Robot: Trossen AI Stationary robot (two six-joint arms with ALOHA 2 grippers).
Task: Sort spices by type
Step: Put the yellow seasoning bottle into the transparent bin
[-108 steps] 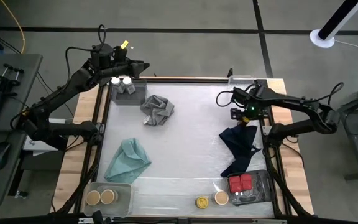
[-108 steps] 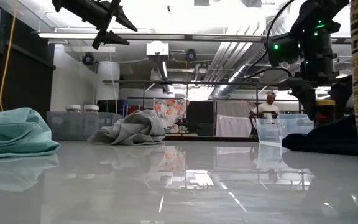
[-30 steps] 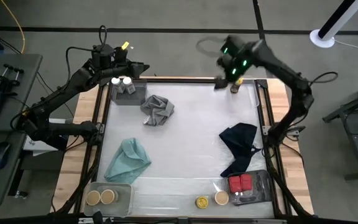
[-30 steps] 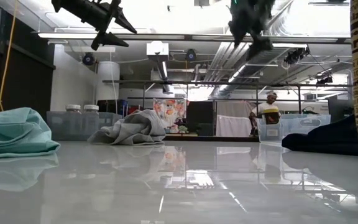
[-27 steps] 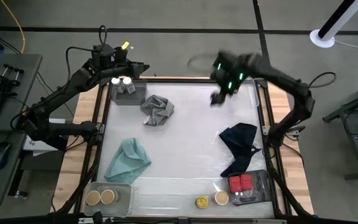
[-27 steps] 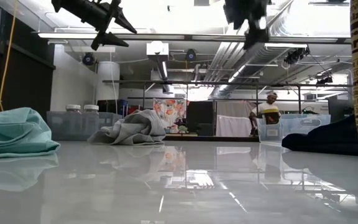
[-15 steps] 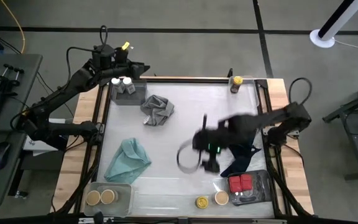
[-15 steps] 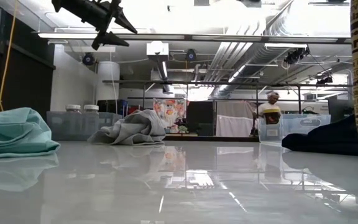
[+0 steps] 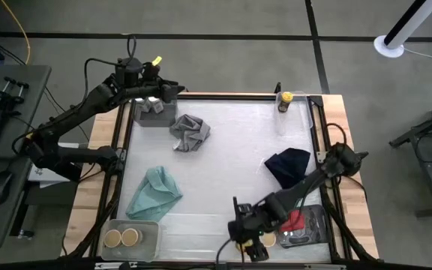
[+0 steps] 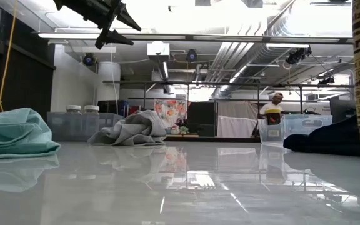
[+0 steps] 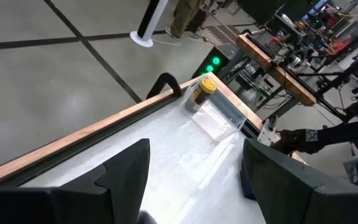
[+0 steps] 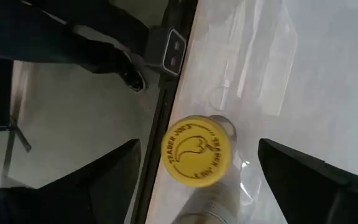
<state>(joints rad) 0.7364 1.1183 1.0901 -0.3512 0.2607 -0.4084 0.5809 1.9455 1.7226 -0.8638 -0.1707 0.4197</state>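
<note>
My right gripper (image 9: 247,241) hangs open at the table's near edge. Its fingers are still above a yellow-lidded jar (image 12: 196,151) without touching it. That jar stands upright on the table beside the frame rail. A second yellow-lidded jar (image 9: 283,100) stands in the clear tray at the far right corner and also shows in the left wrist view (image 11: 202,93). Two white-lidded jars (image 9: 151,99) sit in the far left tray, under my open left gripper (image 9: 172,91). Red tins (image 9: 294,220) lie in the near right tray. Tan-lidded jars (image 9: 121,238) stand in the near left tray.
A grey cloth (image 9: 190,132), a teal cloth (image 9: 154,193) and a navy cloth (image 9: 287,166) lie on the white table top. One tan-lidded jar (image 9: 268,239) stands just right of my right gripper. The wooden frame (image 9: 223,95) rings the table. A person (image 10: 271,110) stands far behind.
My right arm has swung from the far right corner, by the clear tray with the yellow-lidded jar, across the table to the near edge. It is now over the other yellow-lidded jar. My left gripper has shifted slightly toward the table's near edge.
</note>
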